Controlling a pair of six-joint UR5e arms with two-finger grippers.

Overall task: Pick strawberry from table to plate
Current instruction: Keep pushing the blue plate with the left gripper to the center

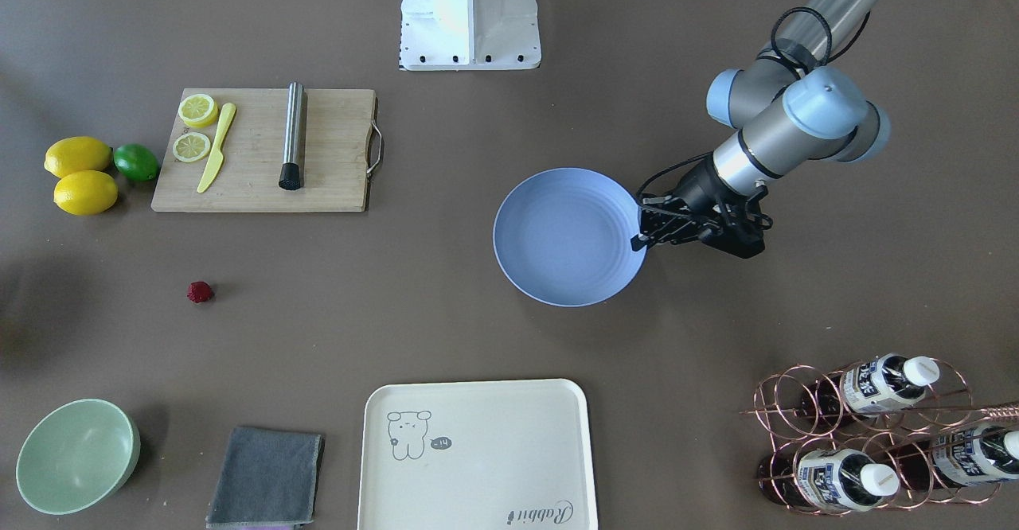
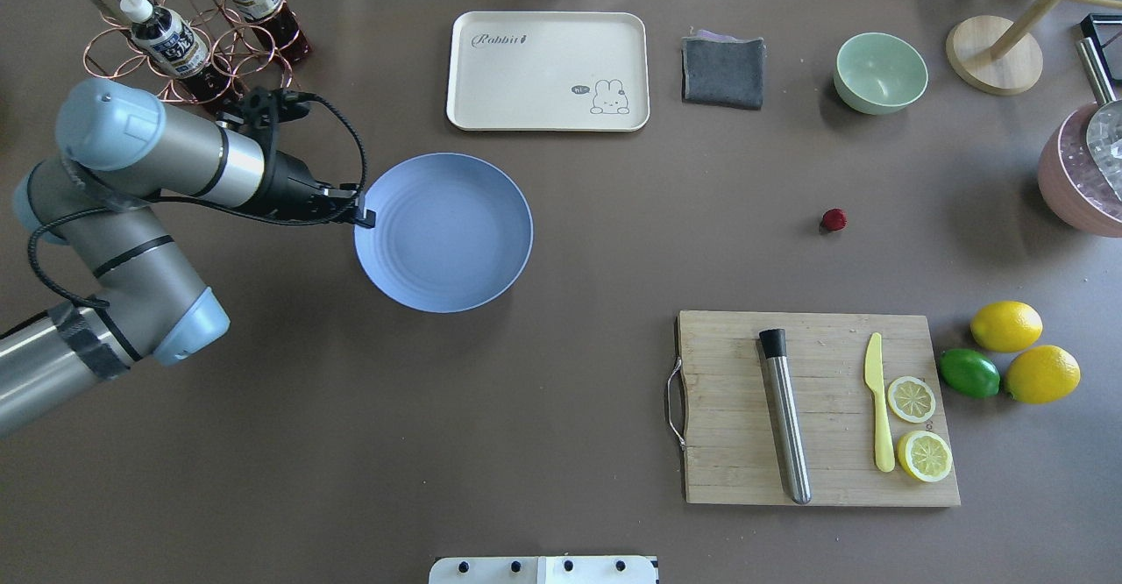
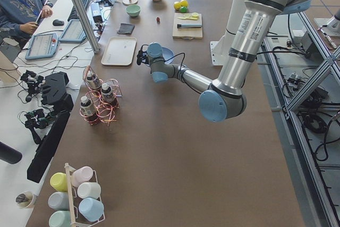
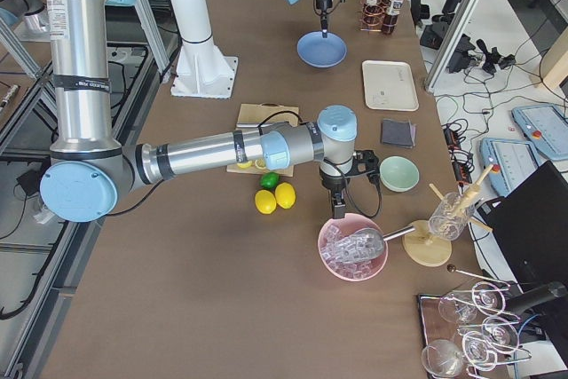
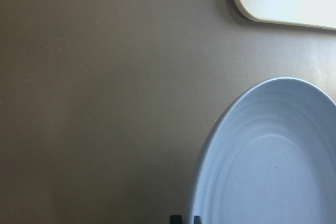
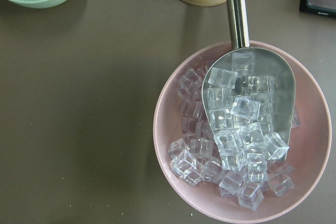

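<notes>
The strawberry (image 1: 200,292) (image 2: 834,220), small and dark red, lies alone on the brown table (image 2: 614,242), far from both arms. The pale blue plate (image 1: 565,235) (image 2: 443,233) is held above the table near its middle. My left gripper (image 1: 639,239) (image 2: 365,217) sits at the plate's rim on the side away from the berry; in the left wrist view its tips are close together with the rim (image 5: 197,182) between them. The right gripper (image 4: 338,212) hangs over a pink bowl of ice (image 6: 241,129). It shows only in the exterior right view, so I cannot tell its state.
A wooden cutting board (image 2: 815,409) carries a steel muddler, a yellow knife and lemon slices. Two lemons (image 2: 1006,325) and a lime (image 2: 969,373) lie beside it. A cream tray (image 2: 548,71), grey cloth (image 2: 723,71), mint bowl (image 2: 880,72) and bottle rack (image 2: 175,32) line the far edge.
</notes>
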